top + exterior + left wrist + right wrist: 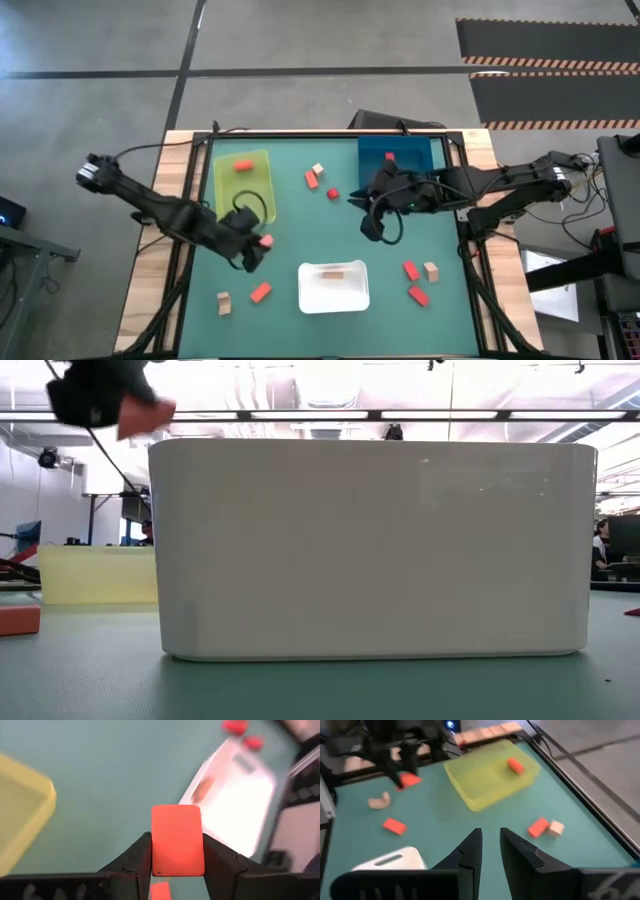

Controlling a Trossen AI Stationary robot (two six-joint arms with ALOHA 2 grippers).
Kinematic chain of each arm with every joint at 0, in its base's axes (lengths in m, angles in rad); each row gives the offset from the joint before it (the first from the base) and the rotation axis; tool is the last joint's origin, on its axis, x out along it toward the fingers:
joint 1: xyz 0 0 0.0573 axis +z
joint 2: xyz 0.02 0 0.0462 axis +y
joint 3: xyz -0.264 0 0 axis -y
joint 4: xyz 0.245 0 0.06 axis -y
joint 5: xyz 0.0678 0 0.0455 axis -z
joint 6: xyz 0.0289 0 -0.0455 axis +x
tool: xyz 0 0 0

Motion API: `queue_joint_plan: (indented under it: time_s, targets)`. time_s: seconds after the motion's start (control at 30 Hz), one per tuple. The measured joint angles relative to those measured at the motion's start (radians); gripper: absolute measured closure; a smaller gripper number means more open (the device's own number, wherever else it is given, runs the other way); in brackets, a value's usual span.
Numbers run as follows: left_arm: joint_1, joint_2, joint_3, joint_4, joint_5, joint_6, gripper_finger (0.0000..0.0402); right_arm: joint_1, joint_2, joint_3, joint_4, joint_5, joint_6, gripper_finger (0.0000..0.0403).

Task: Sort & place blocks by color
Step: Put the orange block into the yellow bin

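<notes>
orange-red block clamped in left fingers, right fingers slightly apart, three trays

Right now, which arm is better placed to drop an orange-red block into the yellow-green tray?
Left: the left gripper already clamps an orange-red block beside the yellow-green tray; the right gripper holds nothing.

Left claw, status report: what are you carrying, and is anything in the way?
Left claw shut on orange-red block, lifted beside yellow-green tray. Right claw empty, nearly closed, mid-table. Nothing in the way.
</notes>
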Motion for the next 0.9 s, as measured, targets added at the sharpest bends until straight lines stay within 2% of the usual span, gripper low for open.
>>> queue_joint_plan:
  time_s: [0.13, 0.23, 0.33, 0.43, 0.5, 0.73, 0.83, 0.9]
  targets:
    - [-0.001, -0.085, -0.001, 0.040, -0.058, 0.037, 0.0285, 0.000, 0.007, 0.000, 0.019, -0.015, -0.005, 0.0335]
    - [0.005, -0.132, 0.001, 0.038, -0.158, 0.028, 0.0285, -0.001, 0.011, 0.000, 0.018, -0.015, -0.005, 0.0329]
    - [0.076, -0.175, 0.017, 0.026, -0.225, 0.028, 0.0285, -0.001, 0.010, 0.000, 0.019, -0.015, 0.013, 0.0325]
    - [0.196, -0.209, 0.022, -0.017, -0.214, 0.037, 0.0285, 0.000, 0.009, 0.000, 0.019, -0.015, 0.018, 0.0323]
    - [0.293, -0.218, 0.023, -0.041, -0.149, 0.090, 0.0285, -0.001, 0.009, 0.000, 0.019, -0.015, 0.021, 0.0325]
    - [0.709, -0.152, 0.024, -0.148, 0.263, 0.421, 0.0285, 0.000, 0.008, 0.000, 0.019, -0.015, 0.075, 0.0335]
    - [0.865, -0.062, 0.044, -0.267, 0.353, 0.628, 0.0285, 0.000, 0.008, 0.000, 0.019, -0.016, 0.091, 0.0333]
    - [0.944, 0.020, 0.084, -0.364, 0.359, 0.785, 0.0285, 0.000, 0.008, 0.000, 0.018, -0.019, 0.110, 0.0331]
